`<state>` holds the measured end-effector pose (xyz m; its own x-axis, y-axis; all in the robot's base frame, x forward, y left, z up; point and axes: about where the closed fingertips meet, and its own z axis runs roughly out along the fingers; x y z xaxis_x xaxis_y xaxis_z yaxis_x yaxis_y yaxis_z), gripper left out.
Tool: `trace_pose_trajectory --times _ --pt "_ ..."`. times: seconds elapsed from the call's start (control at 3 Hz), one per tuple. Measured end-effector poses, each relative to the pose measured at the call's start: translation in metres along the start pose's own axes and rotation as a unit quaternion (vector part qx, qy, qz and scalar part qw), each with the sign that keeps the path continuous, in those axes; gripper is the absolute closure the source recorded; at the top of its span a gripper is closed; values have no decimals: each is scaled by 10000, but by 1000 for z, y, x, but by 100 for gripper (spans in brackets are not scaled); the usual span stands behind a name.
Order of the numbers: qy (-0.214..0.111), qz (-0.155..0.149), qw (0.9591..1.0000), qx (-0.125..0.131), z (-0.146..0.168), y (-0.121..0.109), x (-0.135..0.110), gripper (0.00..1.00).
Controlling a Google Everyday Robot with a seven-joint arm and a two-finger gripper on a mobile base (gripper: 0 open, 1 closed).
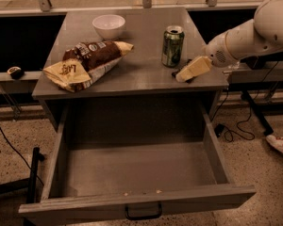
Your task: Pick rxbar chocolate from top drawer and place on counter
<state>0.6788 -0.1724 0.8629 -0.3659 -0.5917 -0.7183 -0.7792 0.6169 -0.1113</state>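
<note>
The top drawer (193, 199) is pulled fully open, and its grey inside holds only a few crumbs. My gripper (183, 75) is low over the right front of the counter (141, 72), just right of the green can. Small black parts of the rxbar chocolate (175, 74) show at the gripper's tip on the counter surface. Most of the bar is hidden beneath the beige gripper.
A green can (172, 45) stands right next to the gripper. A brown-and-yellow chip bag (85, 62) lies on the counter's left. A white bowl (108, 26) is at the back. Cables and a shoe (280, 144) lie on the floor at right.
</note>
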Motion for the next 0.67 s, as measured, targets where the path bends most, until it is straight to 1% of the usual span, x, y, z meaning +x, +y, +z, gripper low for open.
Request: trace_pose_trajectory --times 0.33,0.67 --pt "-198 -709 9973 -76 -42 19 7 0" --pt "-159 -1035 9945 2 -89 43 37 0"
